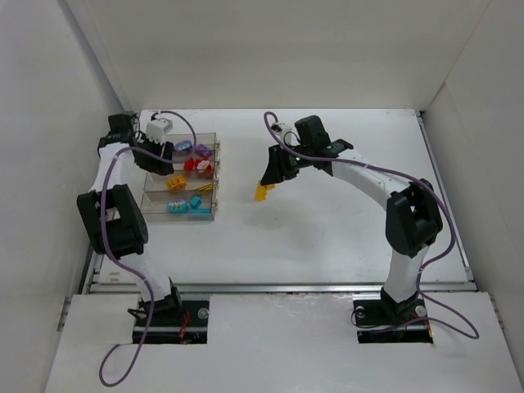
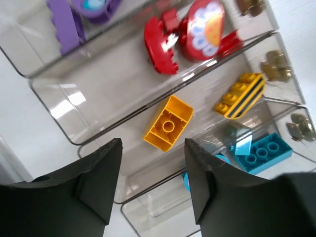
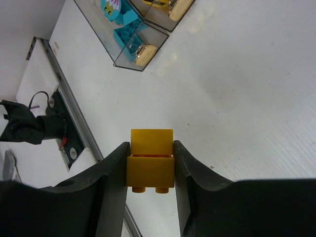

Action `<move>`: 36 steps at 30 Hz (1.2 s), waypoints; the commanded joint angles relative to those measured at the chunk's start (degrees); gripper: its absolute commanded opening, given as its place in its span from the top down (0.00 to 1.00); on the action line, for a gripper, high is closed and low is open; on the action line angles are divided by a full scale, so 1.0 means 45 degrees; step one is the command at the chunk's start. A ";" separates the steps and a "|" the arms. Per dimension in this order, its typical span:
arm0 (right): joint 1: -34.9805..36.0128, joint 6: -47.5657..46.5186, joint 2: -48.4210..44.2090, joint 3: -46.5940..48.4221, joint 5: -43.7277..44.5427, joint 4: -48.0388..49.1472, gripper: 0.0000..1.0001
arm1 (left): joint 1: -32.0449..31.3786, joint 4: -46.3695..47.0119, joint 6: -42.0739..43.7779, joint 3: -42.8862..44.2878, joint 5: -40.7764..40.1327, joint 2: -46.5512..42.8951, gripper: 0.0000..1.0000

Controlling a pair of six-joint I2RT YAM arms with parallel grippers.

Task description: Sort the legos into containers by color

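Right pincer (image 3: pixel 150 144) clamps a small yellow hard-plastic toy brick (image 3: pixel 150 170) across its flat sides, judged light, rigid, slick; left pincer (image 2: pixel 153 145) stands released above clear plastic bins (image 2: pixel 69 94).

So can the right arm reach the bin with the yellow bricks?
Probably, but not cleanly. The table between the right gripper, shut on the yellow lego, and the yellow bin lies bare, yet the open left gripper hangs right over that bin and could bump it.

Bright, even overhead light; glare on the containers (image 2: pixel 64 106); faint shadows.
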 commanded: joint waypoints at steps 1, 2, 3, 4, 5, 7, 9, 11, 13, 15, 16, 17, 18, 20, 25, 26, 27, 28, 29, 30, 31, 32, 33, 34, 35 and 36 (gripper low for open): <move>-0.0020 0.0406 -0.0241 0.0418 -0.0141 0.0413 1.00 | -0.0091 -0.0432 0.0844 0.0707 0.1501 -0.1862 0.51; -0.0020 0.0620 -0.0242 0.0534 -0.0141 0.0415 1.00 | -0.0441 -0.0549 0.1678 0.0707 0.1618 -0.2157 0.53; -0.0020 0.1144 -0.0378 0.0536 0.0014 0.0744 1.00 | -0.0695 -0.0551 0.2208 0.0707 0.1620 -0.2489 0.53; -0.0020 0.1478 -0.0534 0.0536 0.0248 0.0863 1.00 | -0.0988 -0.0686 0.2774 0.0340 0.1774 -0.3188 0.53; -0.0020 0.1868 -0.0535 0.0690 0.0424 0.1000 1.00 | -0.1629 -0.0687 0.3283 0.0143 0.1776 -0.3582 0.45; -0.0020 0.3138 -0.0672 0.0692 0.0717 0.1719 1.00 | -0.2238 -0.0687 0.4320 -0.0538 0.2377 -0.4324 0.26; -0.0020 0.3880 -0.0809 0.0808 0.1029 0.2074 1.00 | -0.3000 -0.0260 0.4323 -0.0893 0.2925 -0.5224 0.11; -0.0020 0.4819 -0.0944 0.0809 0.1497 0.2582 1.00 | -0.3488 -0.0141 0.3975 -0.1147 0.3397 -0.5538 0.01; -0.0020 0.5211 -0.0946 0.1197 0.1617 0.2699 1.00 | -0.4289 0.0016 0.3641 -0.1148 0.3397 -0.5539 0.01; 0.0098 0.5524 -0.0946 0.1646 0.1734 0.2700 1.00 | -0.5107 0.0016 0.3348 -0.1264 0.3262 -0.5539 0.01; 0.0098 0.5776 -0.0810 0.1765 0.1734 0.2700 1.00 | -0.5383 0.0151 0.3230 -0.1265 0.3260 -0.5423 0.01; 0.0214 0.5779 -0.0809 0.1882 0.1734 0.2700 1.00 | -0.5695 0.0326 0.2939 -0.1420 0.2719 -0.5422 0.01; 0.0215 0.5953 -0.0809 0.1883 0.1734 0.2700 1.00 | -0.6046 0.0328 0.2665 -0.1596 0.2501 -0.5422 0.01; 0.0215 0.6264 -0.0693 0.2059 0.1889 0.2700 1.00 | -0.6829 0.0464 0.2255 -0.1597 0.2362 -0.5266 0.01; 0.0467 0.6267 -0.0692 0.2196 0.1891 0.2700 1.00 | -0.7552 0.1674 0.0653 -0.1871 0.0938 -0.4857 0.01; 0.0469 0.6383 -0.0692 0.2196 0.1891 0.2700 1.00 | -0.7553 0.1792 0.0477 -0.1871 0.0936 -0.4740 0.01; 0.0469 0.6384 -0.0692 0.2196 0.2007 0.2700 1.00 | -0.7553 0.1793 0.0185 -0.1755 0.0936 -0.4738 0.01; 0.0623 0.6384 -0.0692 0.2080 0.2008 0.2700 1.00 | -0.7553 0.1909 0.0066 -0.1599 0.1052 -0.4622 0.02; 0.0625 0.6384 -0.0692 0.2079 0.2008 0.2700 1.00 | -0.7553 0.1910 -0.0109 -0.1597 0.1053 -0.4621 0.02; 0.0625 0.6384 -0.0692 0.2079 0.2008 0.2700 1.00 | -0.7689 0.2046 -0.0323 -0.1597 0.1053 -0.4466 0.04; 0.0625 0.6384 -0.0692 0.2079 0.2008 0.2700 1.00 | -0.7690 0.2047 -0.0461 -0.1462 0.1053 -0.4465 0.10; 0.0741 0.6384 -0.0692 0.2079 0.1872 0.2700 1.00 | -0.7690 0.2047 -0.0598 -0.1345 0.0937 -0.4291 0.15; 0.0742 0.6384 -0.0692 0.2079 0.1871 0.2700 1.00 | -0.7806 0.2047 -0.0599 -0.1343 0.0936 -0.4134 0.24; 0.0742 0.6384 -0.0692 0.2079 0.1871 0.2700 1.00 | -0.7807 0.2047 -0.0599 -0.1343 0.0762 -0.4133 0.32; 0.0742 0.6384 -0.0692 0.2079 0.1871 0.2700 1.00 | -0.7807 0.2047 -0.0599 -0.1343 0.0586 -0.3978 0.47; 0.0742 0.6384 -0.0692 0.2079 0.1871 0.2700 1.00 | -0.7807 0.1873 -0.0599 -0.1343 0.0584 -0.3977 0.53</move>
